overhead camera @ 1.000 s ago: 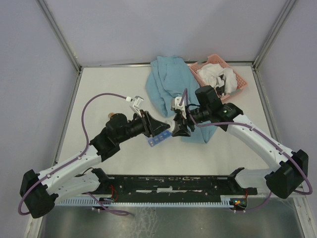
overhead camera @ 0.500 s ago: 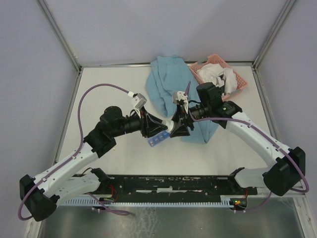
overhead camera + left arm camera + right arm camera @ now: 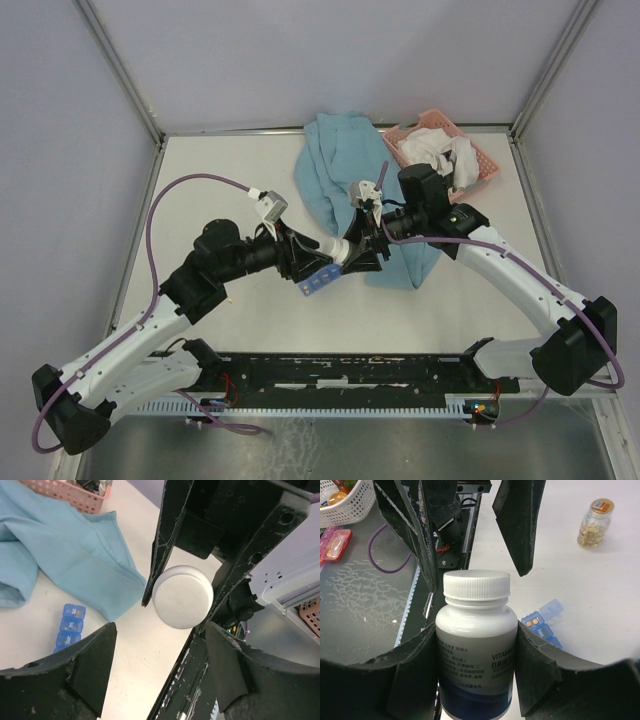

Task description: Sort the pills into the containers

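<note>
My right gripper (image 3: 476, 630) is shut on a white vitamin bottle (image 3: 476, 645) with a white screw cap (image 3: 477, 586), and holds it on its side above the table (image 3: 352, 250). My left gripper (image 3: 160, 626) is open and faces the cap (image 3: 182, 596). Its fingers (image 3: 415, 530) stand to either side just beyond the cap, apart from it. The blue organiser strip (image 3: 317, 282) lies on the table below both grippers. One end compartment is open and holds two yellow pills (image 3: 532, 622). The strip also shows in the left wrist view (image 3: 70, 627).
A light blue cloth (image 3: 335, 165) lies behind the grippers. A pink mesh basket (image 3: 480, 165) with white rags stands at the back right. A small glass jar with a gold lid (image 3: 594, 524) stands on the table beyond the strip.
My left arm has drawn its elbow back to the left and turned its open gripper to line up with the bottle cap. The right gripper and bottle have hardly shifted.
</note>
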